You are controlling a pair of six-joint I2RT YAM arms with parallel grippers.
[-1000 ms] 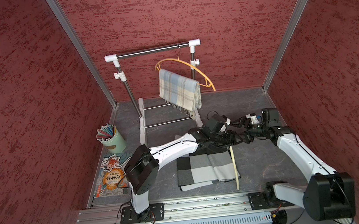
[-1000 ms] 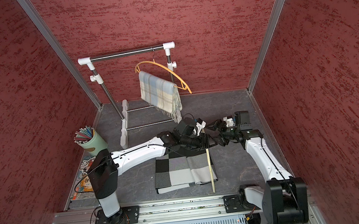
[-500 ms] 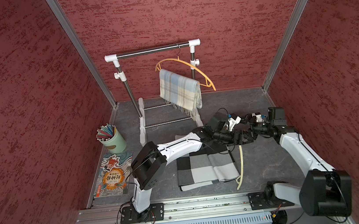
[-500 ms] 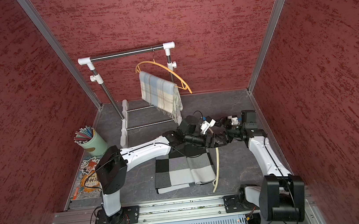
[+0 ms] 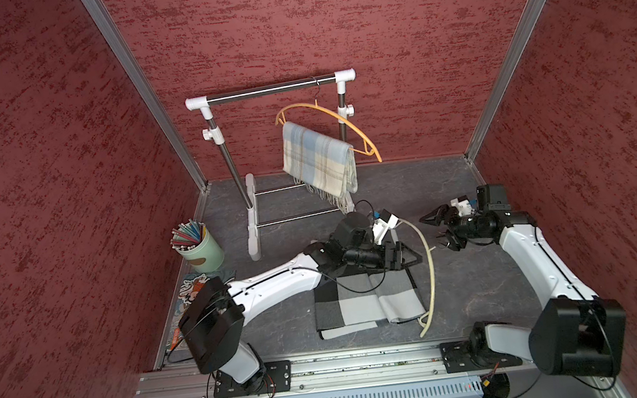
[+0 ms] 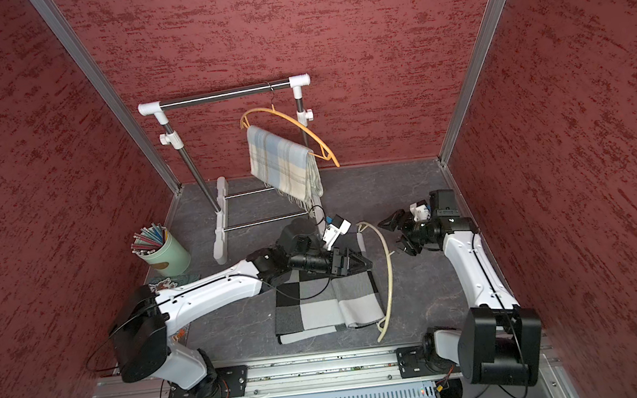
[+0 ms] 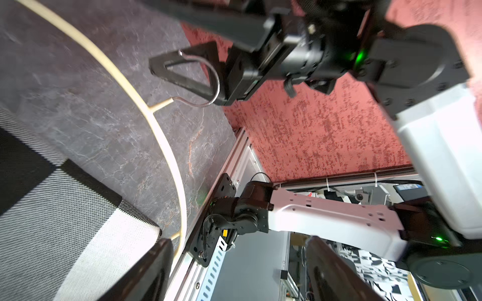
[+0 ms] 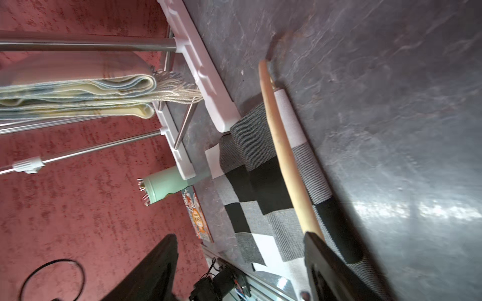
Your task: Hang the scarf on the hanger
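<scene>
My left arm [image 5: 278, 286] covers the far edge of the checked scarf [image 5: 361, 305], toward twelve o'clock, and its elbow hides much of the picture book [image 5: 192, 288] at nine o'clock. In the right wrist view my right fingers [image 8: 328, 265] cut off the pale hanger [image 8: 287, 161], and the plaid scarf [image 8: 78, 91] is blurred.

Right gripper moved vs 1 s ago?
Yes. The right gripper has pulled back away from the checked scarf, toward the right side wall.
</scene>
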